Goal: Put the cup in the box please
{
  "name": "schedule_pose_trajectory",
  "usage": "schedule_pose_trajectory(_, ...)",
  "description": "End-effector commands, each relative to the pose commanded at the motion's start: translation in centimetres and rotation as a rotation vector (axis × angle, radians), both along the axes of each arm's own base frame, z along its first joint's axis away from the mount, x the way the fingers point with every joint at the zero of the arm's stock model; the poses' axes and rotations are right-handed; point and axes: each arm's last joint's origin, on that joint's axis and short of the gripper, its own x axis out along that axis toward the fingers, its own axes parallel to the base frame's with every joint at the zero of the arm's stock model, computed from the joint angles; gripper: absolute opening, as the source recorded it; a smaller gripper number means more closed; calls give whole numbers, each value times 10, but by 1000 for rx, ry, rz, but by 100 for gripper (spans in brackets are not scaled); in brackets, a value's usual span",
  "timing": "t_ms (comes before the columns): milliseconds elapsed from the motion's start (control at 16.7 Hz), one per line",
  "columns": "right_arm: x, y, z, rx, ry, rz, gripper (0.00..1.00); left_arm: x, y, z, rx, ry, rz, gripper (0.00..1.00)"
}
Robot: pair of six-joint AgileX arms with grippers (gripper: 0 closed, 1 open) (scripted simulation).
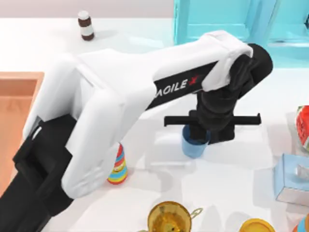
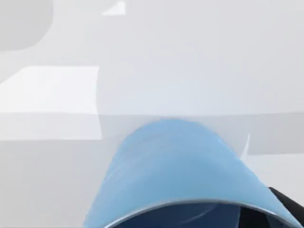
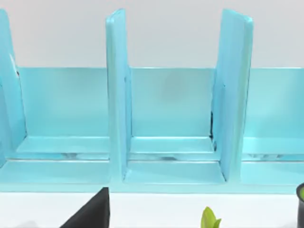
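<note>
1. Left gripper (image 1: pixel 197 134) sits over the cup (image 1: pixel 194 144) at mid-bench; whether it pinches the rim I cannot tell.
2. Cup stands on the bench, apparently unlifted.
3. Box (image 1: pixel 19 79) waits far left; carrying and dropping remain.

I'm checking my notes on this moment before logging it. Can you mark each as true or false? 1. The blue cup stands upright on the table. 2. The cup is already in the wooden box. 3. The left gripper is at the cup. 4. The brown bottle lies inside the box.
1. True: the cup stands upright on the table.
2. False: the box is at the table's left edge, far from the cup.
3. True: the left gripper is right over the cup's rim.
4. False: the brown bottle stands on the table near the far edge.
</note>
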Motion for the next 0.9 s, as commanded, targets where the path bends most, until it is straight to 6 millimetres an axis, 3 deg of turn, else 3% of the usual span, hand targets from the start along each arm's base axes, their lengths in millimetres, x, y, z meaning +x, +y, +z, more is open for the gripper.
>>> schedule_pose_trajectory(600,0,0,0,0,0,0,100,2,4,2,4,3,-6,0)
schedule_pose_trajectory(780,0,0,0,0,0,0,100,26,45,20,13,14,-4,0)
schedule_pose_trajectory(900,0,0,0,0,0,0,100,49,95,39,16,23,0,0)
